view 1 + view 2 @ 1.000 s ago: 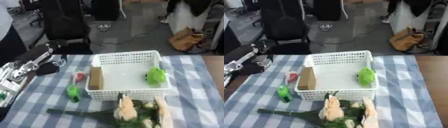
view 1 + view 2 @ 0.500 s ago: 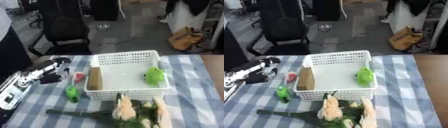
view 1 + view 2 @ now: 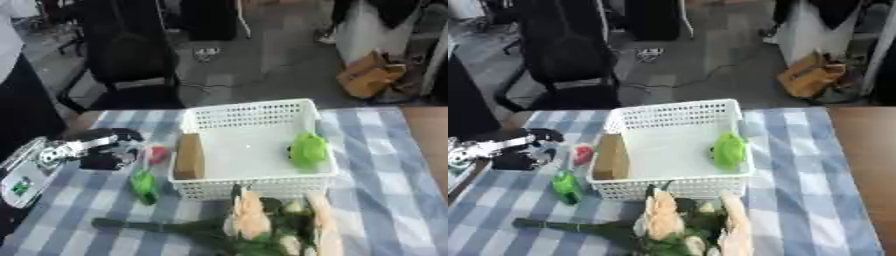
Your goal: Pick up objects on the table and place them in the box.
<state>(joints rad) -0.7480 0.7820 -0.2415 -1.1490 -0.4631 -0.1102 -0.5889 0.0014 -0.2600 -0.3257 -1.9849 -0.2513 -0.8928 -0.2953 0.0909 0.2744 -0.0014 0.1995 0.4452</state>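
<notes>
The left hand (image 3: 105, 150), fingers open on nothing, hangs at nine o'clock of the white perforated plastic basket (image 3: 254, 112) holding a green rounded toy (image 3: 307, 149) and tan block (image 3: 188, 156), just beside a small red object (image 3: 157, 153) on the blue-checked bench (image 3: 385, 200).

A white basket (image 3: 677, 150) (green thing (image 3: 729, 149) and brown block (image 3: 610, 162) inside) sits on checked cloth (image 3: 807, 175).

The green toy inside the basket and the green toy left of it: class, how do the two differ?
The green toy in the white basket is the larger and paler, leaning by the right wall. The green toy on the cloth is smaller and darker, lying outside near the left hand. Both are green.
</notes>
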